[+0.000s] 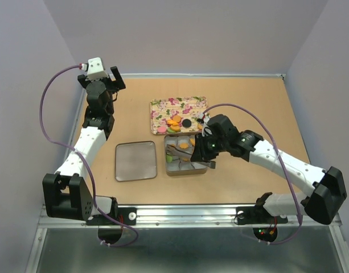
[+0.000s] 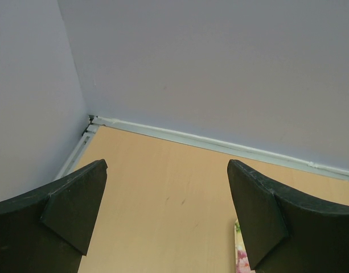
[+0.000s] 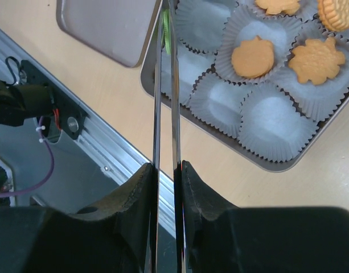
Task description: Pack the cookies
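The cookies (image 1: 175, 121) are mostly lying heaped on the flowered tray (image 1: 163, 105), and a few orange ones are sitting in the pleated paper cups (image 3: 271, 119) of the tin (image 1: 180, 172). You are handling light, thin, brittle discs, so aim to pinch them gently across the rim. Your right tool (image 3: 167, 168) is clenching slim metal tongs (image 3: 165, 102) over the tin, with something green showing at their tips. Your left tool (image 2: 167, 165) is hanging spread wide, gripping nothing.
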Controlling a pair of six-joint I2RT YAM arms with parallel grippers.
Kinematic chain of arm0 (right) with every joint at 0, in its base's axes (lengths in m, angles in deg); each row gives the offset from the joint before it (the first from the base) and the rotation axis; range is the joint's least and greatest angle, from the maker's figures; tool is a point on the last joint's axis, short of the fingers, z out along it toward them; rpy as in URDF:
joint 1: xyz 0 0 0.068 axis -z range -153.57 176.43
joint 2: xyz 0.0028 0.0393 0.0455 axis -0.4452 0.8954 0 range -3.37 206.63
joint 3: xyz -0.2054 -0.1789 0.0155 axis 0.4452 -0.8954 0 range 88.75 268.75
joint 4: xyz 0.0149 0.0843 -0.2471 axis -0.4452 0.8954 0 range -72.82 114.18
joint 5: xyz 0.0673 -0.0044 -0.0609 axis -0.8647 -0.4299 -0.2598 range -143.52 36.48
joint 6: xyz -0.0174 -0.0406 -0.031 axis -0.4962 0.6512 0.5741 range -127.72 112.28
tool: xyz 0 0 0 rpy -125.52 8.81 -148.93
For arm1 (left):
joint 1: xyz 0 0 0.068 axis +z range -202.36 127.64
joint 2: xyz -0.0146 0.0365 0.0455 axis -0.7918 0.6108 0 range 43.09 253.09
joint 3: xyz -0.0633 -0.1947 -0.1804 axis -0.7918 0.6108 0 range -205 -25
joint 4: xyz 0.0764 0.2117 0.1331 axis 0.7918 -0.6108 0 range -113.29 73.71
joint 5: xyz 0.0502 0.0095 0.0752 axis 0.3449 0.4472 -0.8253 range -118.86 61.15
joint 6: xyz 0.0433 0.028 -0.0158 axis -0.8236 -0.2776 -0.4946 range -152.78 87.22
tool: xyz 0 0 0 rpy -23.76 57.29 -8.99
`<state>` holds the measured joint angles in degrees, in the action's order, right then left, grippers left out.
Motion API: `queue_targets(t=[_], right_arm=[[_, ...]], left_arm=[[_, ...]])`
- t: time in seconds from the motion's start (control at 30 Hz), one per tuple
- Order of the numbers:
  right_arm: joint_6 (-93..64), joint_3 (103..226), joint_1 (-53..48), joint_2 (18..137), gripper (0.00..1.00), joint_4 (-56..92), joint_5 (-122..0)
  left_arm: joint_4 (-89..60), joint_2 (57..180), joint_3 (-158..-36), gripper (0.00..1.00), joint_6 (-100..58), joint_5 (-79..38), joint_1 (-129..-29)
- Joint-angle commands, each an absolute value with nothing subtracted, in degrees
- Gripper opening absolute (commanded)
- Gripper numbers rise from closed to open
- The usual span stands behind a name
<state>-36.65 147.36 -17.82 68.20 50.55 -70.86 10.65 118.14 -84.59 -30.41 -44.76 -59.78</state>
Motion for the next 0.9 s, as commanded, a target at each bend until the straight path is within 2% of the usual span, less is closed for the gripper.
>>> queue_targets(t=[0.0, 0.87], right_arm=[[-35.7, 149.8, -18.3, 69.4, 0.24, 46.3, -68.4], [-35.6, 152.7, -18.3, 68.3, 0.23, 46.3, -64.0]], left_arm=[[13.2, 116.0, -84.3, 0.99, -30.9, -45.1, -60.0], [13.1, 116.0, -84.4, 0.99, -30.7, -44.7, -60.0]])
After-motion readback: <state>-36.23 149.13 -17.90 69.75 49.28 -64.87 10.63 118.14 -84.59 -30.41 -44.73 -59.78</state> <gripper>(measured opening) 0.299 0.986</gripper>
